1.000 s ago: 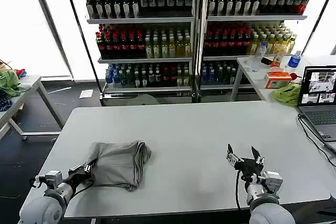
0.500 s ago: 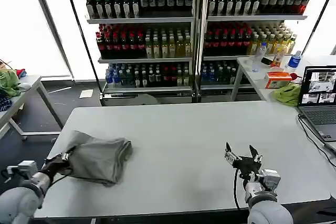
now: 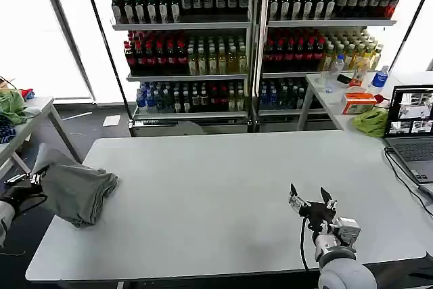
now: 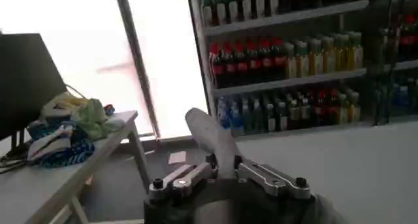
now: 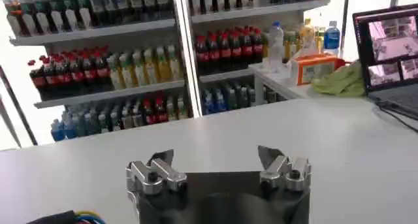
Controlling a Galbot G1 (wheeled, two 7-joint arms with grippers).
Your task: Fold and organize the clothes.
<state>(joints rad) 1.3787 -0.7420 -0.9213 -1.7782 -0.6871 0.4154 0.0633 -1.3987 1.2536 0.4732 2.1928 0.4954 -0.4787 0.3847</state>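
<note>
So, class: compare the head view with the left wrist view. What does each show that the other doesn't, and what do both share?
Head view alone: the folded light grey cotton T-shirt hanging over the white table's left edge, gripped by the left gripper; the open right gripper near the front; a black laptop.

Left wrist view alone: a dark monitor.

Both: grey cloth pinched in the left gripper, the white table, and the bottle-filled shelves.
</note>
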